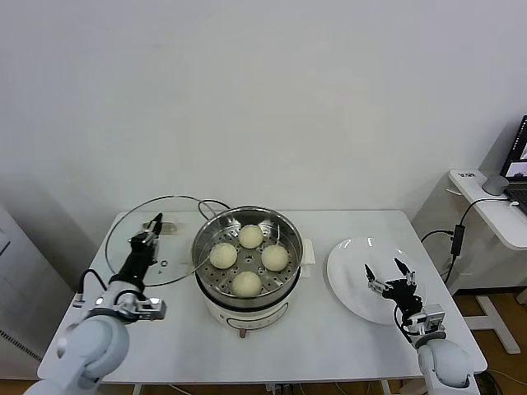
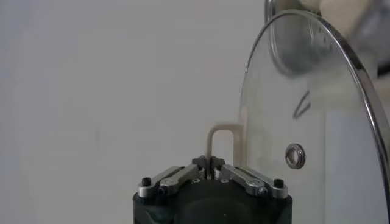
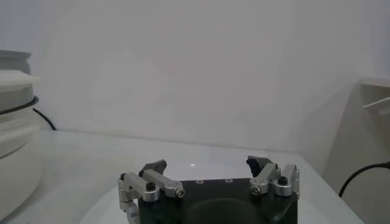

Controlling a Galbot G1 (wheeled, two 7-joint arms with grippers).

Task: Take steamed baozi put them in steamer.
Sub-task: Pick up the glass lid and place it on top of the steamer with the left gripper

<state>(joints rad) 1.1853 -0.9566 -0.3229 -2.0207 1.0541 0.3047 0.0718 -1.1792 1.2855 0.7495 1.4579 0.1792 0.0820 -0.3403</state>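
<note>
Left gripper [image 1: 153, 224] clamps the lid handle [image 2: 223, 141]; right gripper [image 1: 389, 272] gapes empty over plate [image 1: 350, 276]

the steamer [image 1: 247, 259] mouth lay open from above — four steamed baozi [image 1: 249, 259] filled its floor. at nine o'clock the tilted glass lid [image 1: 169, 239] blocked that side; three o'clock stayed passable over the plate [image 1: 354, 280].

You face a plain white wall [image 1: 263, 90], white table [image 1: 329, 346] standing against it, small white side desk [image 1: 494, 210] right of that table, laptop [image 1: 519, 164] on it, black cable [image 1: 461, 226] hanging beside.
</note>
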